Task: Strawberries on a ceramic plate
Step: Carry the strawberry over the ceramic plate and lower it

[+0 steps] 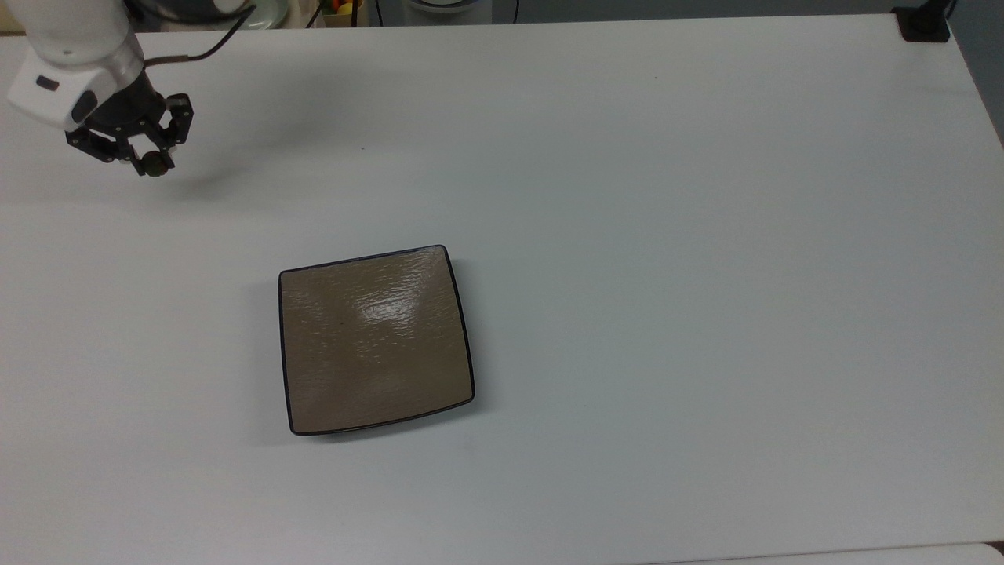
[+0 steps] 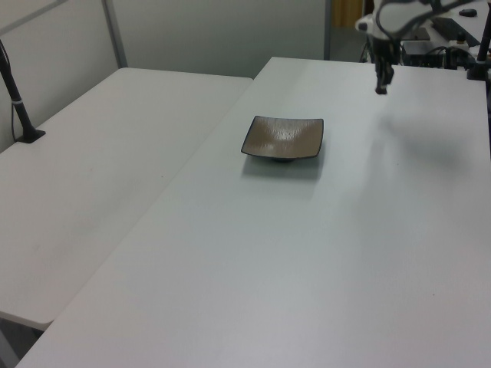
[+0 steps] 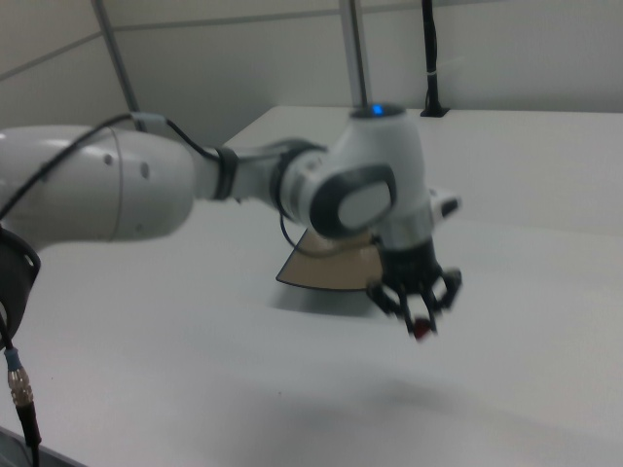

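Note:
The square tan-brown ceramic plate (image 1: 376, 339) with its thin black rim lies on the white table, left of centre in the top view; it also appears in the left view (image 2: 284, 137) and partly behind the arm in the right view (image 3: 321, 268). My gripper (image 1: 154, 164) hangs above the table at the top view's far upper left, well away from the plate, shut on the tiny strawberry (image 1: 155, 163). In the right view the gripper (image 3: 421, 328) holds the red strawberry (image 3: 421, 332) clear of the tabletop, with a shadow below. The left view shows the gripper (image 2: 380, 88) raised at the far end.
A second white table (image 2: 92, 176) adjoins on the left view's left, with a black post (image 2: 19, 107) clamped to it. A black clamp (image 1: 924, 23) sits at the top view's upper right corner. Cluttered items stand beyond the table's far edge (image 1: 345, 8).

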Tool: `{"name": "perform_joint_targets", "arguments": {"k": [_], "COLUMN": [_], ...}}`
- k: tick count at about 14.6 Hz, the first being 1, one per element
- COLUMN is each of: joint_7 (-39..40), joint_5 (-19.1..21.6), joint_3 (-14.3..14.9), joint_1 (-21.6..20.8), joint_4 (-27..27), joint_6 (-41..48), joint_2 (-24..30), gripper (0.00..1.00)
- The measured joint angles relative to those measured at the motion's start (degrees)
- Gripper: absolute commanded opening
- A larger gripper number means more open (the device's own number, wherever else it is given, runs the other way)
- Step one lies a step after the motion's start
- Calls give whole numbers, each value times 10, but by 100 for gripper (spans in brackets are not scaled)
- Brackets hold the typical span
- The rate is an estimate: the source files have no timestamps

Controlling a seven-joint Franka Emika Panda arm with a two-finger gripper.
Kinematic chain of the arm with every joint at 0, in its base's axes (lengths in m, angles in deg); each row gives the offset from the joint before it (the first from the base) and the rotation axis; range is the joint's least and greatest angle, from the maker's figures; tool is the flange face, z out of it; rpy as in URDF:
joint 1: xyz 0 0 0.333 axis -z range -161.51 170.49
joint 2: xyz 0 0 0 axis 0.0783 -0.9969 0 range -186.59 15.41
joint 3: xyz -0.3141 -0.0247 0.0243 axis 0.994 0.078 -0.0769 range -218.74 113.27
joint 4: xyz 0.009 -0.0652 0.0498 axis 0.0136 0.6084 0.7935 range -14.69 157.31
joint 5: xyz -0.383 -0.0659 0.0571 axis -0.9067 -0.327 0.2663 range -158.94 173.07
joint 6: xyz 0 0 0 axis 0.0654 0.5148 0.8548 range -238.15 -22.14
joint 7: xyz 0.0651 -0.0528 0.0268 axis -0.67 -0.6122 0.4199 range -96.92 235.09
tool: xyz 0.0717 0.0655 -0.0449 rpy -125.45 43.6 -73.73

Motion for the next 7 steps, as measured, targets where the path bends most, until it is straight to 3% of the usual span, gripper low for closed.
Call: {"name": "perform_joint_targets", "arguments": {"k": [3, 7], "joint_7": [-37, -129], "joint_5": [48, 56], "joint_3": [-12, -19], "joint_1": [-33, -89], "joint_4": [-49, -76], "joint_6": [23, 21], "joint_2": [6, 2], "gripper": [7, 7]}}
